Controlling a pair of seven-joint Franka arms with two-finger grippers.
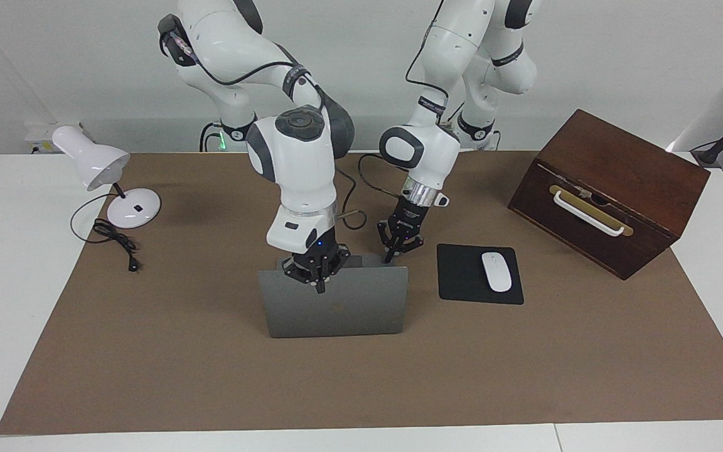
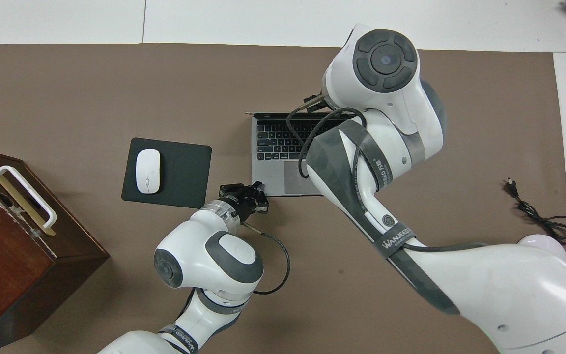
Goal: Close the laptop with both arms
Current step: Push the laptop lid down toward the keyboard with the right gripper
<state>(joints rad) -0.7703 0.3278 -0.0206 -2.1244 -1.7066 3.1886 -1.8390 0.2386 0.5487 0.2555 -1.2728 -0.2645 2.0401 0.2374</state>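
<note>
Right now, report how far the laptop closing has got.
Done: both arms have reached the laptop. In hand: the right end effector is at the top edge of the upright lid, while the left end effector is at the base's corner nearest the mouse pad. Left: the lid still stands open, keyboard showing, so the whole fold-down remains.

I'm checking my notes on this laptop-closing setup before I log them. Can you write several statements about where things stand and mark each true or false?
1. The laptop is already shut flat. False: its lid stands up and the keyboard shows in the overhead view.
2. The right gripper is at the lid's top edge. True.
3. The left gripper is at the laptop base's corner nearest the mouse pad. True.
4. The white mouse lies on the bare table. False: it lies on the mouse pad.
5. The wooden box stands at the right arm's end of the table. False: it stands at the left arm's end; the lamp is at the right arm's end.
</note>
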